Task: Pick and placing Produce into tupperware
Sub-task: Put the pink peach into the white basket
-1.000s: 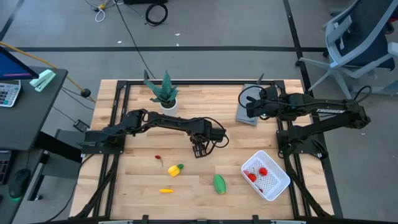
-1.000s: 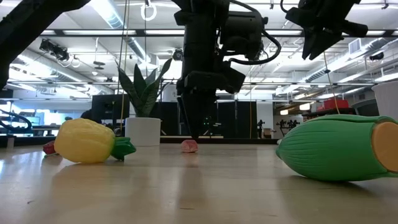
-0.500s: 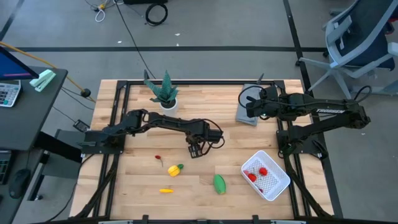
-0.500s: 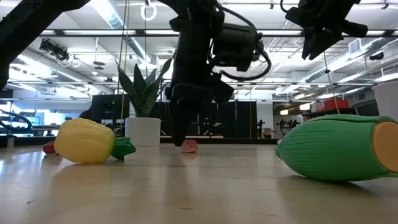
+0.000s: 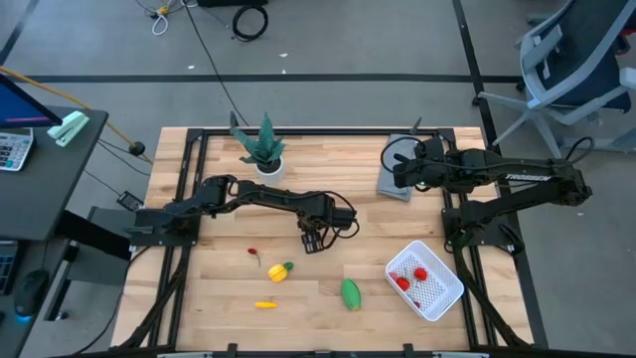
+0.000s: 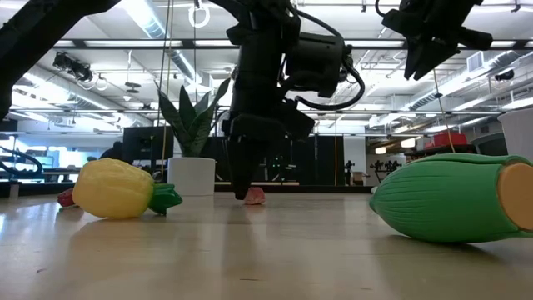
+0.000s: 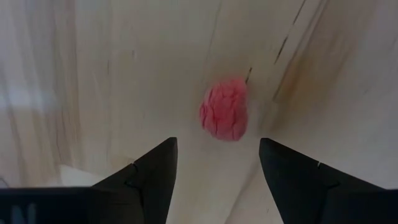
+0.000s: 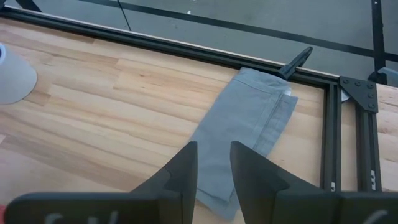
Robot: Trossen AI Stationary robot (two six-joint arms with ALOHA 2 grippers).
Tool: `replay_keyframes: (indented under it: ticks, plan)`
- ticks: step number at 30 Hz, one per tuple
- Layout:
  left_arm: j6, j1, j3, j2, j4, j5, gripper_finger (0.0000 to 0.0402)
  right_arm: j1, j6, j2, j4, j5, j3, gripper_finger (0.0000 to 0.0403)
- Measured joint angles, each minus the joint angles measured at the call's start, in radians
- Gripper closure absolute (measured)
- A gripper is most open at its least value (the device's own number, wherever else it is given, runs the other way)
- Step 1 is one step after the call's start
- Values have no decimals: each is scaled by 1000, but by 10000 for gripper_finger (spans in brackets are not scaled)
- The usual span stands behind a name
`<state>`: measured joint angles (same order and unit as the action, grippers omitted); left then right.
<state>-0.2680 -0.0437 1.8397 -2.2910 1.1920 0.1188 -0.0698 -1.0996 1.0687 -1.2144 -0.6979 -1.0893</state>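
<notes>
Wooden table (image 5: 328, 169), small pink wrinkled produce (image 7: 224, 116)

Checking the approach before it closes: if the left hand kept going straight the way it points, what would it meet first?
Most likely the small pink-red produce piece: it lies on the wooden table just ahead of the open left hand, roughly centred between its fingers. Depth is unclear, so the fingertips might touch the tabletop first.
</notes>
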Motion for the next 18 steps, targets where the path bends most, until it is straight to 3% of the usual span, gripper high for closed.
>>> replay_keyframes:
  ticks: [18]
  plan:
    - [3, 1, 0, 0, -69, 0, 169, 0, 0, 0, 1, 0, 0, 298]
